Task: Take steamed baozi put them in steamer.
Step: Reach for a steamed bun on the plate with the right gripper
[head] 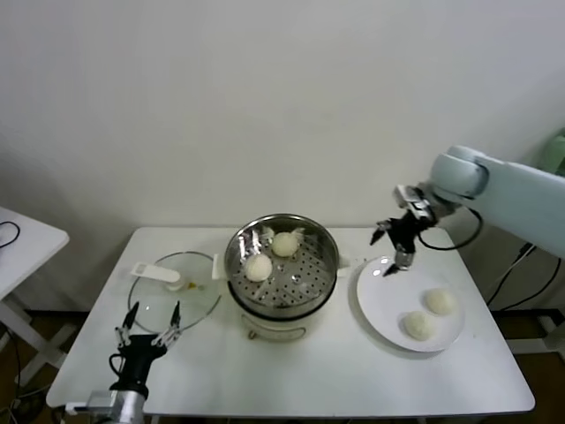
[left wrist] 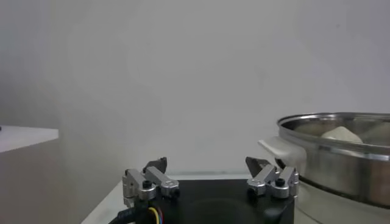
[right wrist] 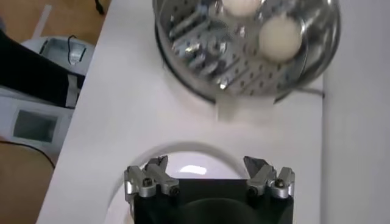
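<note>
On the white desk [head: 291, 371], against a plain pale wall, the steamer [head: 282, 265] holds two baozi [head: 258, 267]; two lie on the plate [head: 388, 305]. Right gripper [head: 395, 250] hovers above the plate's rim and left gripper [head: 148, 325] sits at the desk's near edge, both with jaws wide and empty.

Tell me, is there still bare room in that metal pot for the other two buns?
Yes. In the steamer two buns sit together at the back-left; its front and right floor is bare. The plate is bare near the open right gripper, crowded at its front-right.

The head view looks down on the whole table [head: 291, 371]; both wrist views sit low and close, sharing the steamer [head: 281, 261].
</note>
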Controlling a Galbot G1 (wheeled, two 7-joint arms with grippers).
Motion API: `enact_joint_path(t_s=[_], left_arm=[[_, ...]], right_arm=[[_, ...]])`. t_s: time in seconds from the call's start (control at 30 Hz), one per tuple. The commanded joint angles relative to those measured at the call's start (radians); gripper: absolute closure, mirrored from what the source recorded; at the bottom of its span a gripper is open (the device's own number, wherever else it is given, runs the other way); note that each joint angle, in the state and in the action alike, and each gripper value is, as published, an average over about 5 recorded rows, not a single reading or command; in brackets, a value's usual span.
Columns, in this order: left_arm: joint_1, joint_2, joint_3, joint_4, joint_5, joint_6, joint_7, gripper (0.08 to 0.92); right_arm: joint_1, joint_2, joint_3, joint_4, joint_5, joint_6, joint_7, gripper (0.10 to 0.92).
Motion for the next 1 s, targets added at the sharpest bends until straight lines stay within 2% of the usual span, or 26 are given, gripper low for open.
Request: enact_joint_path(t_s=[0.03, 0.37, 1.0], left_arm=[[0.011, 0.001, 0.001, -0.008, 0.000, 0.002, 0.009, 0.177], [0.023, -0.005, 0.003, -0.008, 0.012, 0.003, 0.009, 0.177], [0.018, -0.011, 0.003, 0.021, 0.019, 0.008, 0.003, 0.177]], right_arm=[[-0.348, -0.195, 0.251, 0.028, -0.212, 0.023, -0.019, 0.203], [-0.499, -0.134, 0.340, -0.052, -0.352, 0.048, -0.013, 0.203], [-0.495, 0.004, 0.292, -0.151, -0.367, 0.046, 0.018, 0.203]])
